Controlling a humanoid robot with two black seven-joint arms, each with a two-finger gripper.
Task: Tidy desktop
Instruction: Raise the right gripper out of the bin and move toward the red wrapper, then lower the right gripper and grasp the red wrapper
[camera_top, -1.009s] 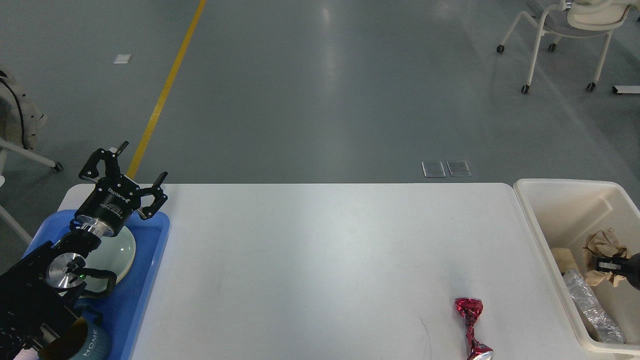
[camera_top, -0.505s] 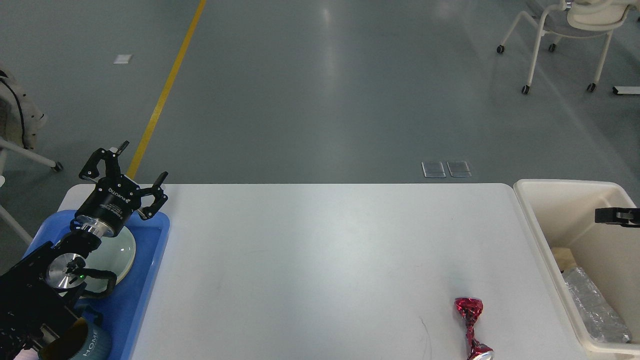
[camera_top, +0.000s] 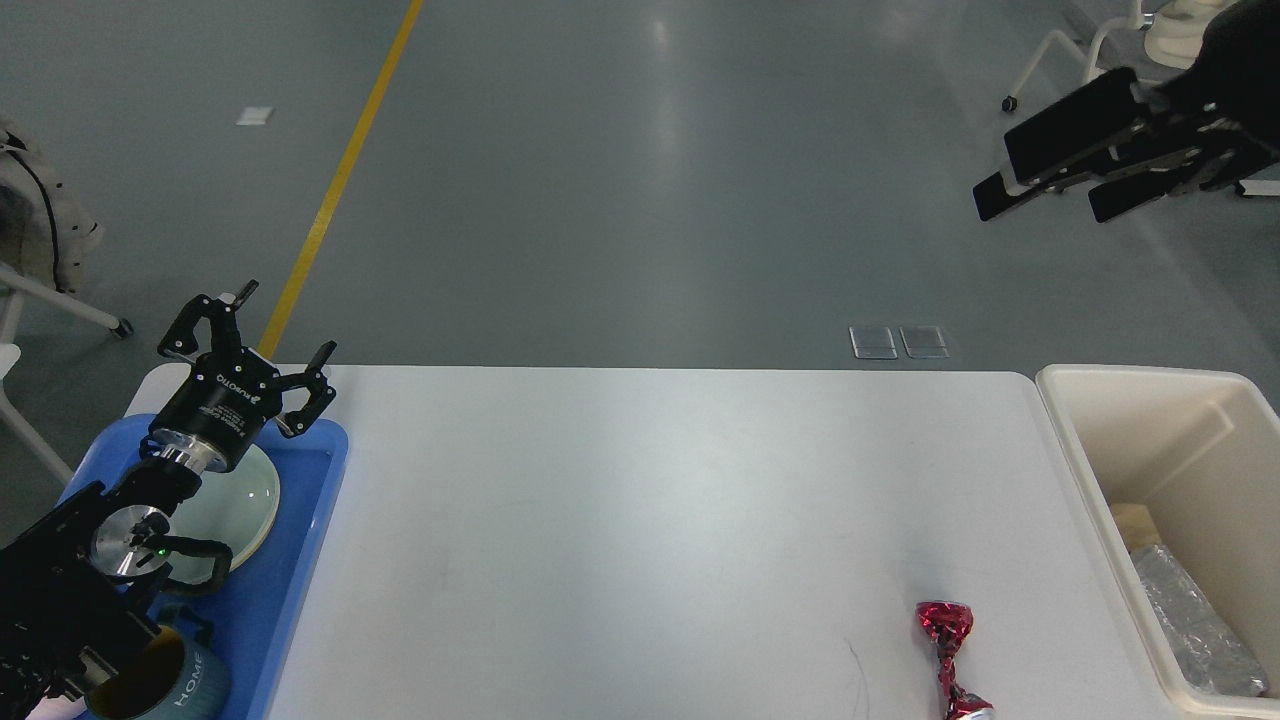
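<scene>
The desktop (camera_top: 650, 500) is a wide white-grey tabletop filling the lower middle of the head view. A crushed red can (camera_top: 945, 660) lies on it near the front right edge. My left gripper (camera_top: 255, 335) stands open over the far left corner, above the blue tray, with nothing between its fingers. My right gripper (camera_top: 1045, 195) is raised high at the top right, well above the table and bin. Its fingers are apart and hold nothing.
A blue tray (camera_top: 300, 560) at the left holds a pale plate (camera_top: 235, 500) and a teal mug (camera_top: 160, 685). A cream bin (camera_top: 1150, 420) at the right holds clear crumpled plastic (camera_top: 1195, 630) and a tan scrap (camera_top: 1135, 520). A chair stands behind on the floor.
My right gripper rose out of the cream bin to the top right of the view. The crumpled brown paper beside it a second ago no longer shows. The left arm stayed still.
</scene>
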